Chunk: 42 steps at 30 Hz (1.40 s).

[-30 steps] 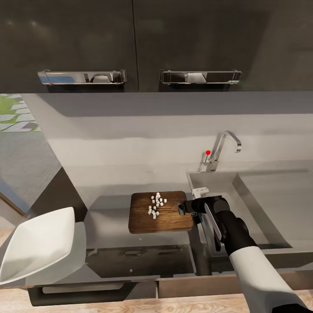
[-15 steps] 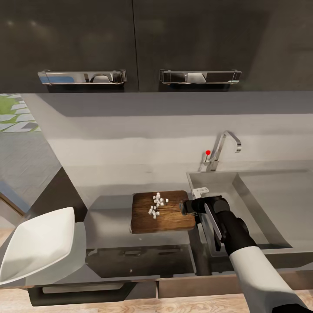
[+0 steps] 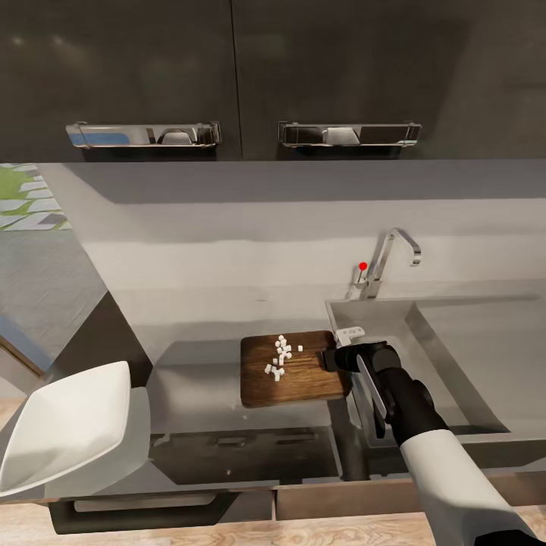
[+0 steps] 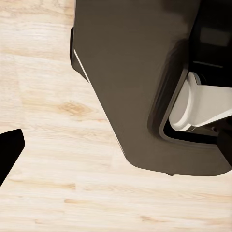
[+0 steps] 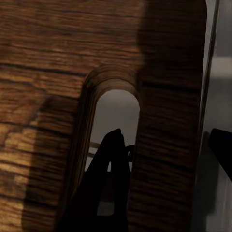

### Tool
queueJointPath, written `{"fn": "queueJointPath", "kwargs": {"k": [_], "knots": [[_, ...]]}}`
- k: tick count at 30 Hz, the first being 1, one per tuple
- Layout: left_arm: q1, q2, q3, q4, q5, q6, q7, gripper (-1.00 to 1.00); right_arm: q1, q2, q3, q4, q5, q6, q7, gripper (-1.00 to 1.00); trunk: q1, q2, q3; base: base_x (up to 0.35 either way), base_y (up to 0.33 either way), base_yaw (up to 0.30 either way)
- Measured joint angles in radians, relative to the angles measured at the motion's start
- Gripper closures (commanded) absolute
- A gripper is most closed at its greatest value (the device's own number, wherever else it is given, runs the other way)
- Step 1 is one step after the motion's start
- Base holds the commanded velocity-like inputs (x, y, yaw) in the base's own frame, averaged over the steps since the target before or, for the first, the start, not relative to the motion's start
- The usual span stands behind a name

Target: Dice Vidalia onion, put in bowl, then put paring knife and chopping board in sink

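Grey kitchen worktop (image 3: 189,371) runs under dark cupboards, with the grey steel sink (image 3: 455,356) and its curved shiny tap off to the right; the dark brown wooden chopping board (image 3: 292,379) lies flat on the worktop with its right end right at the sink's edge; a second ago it sat further left, so it has slid toward the sink, and the tiny white onion cubes (image 3: 280,356) have shifted on it and look about as spread out as before; the right gripper (image 3: 334,358) is at the board's right end, and the right wrist view shows one dark finger (image 5: 108,183) poking through the board's handle hole (image 5: 116,113), so it seems to be holding the board there, though I cannot tell if the jaws are squeezed tight; the shallow white square bowl (image 3: 68,425) waits far away at the left, near the front edge; I think the board is being dragged with the onion bits on top, but they still need to go into the bowl; the left gripper (image 4: 9,150) hangs low over a pale wood floor and I cannot tell if it is open.
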Motion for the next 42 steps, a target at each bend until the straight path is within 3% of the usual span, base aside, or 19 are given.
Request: {"fn": "queueJointPath", "kwargs": {"k": [15,27,42], "knots": [[0.0,0.0,0.0,0.0,0.0,0.0,0.0,-1.0,0.0,0.015,0.001,0.001,0.012,0.004,-0.005,1.0,0.0,0.0,0.0,0.0,0.0,0.0],[0.0,0.002,0.0,0.0,0.0,0.0,0.0,-1.0,0.0,0.02,0.002,0.01,-0.002,0.003,-0.003,1.0,0.0,0.0,0.0,0.0,0.0,0.0],[0.0,0.002,0.0,0.0,0.0,0.0,0.0,-1.0,0.0,0.02,0.0,0.021,-0.01,0.008,-0.004,1.0,0.0,0.0,0.021,0.0,0.0,0.0]]}}
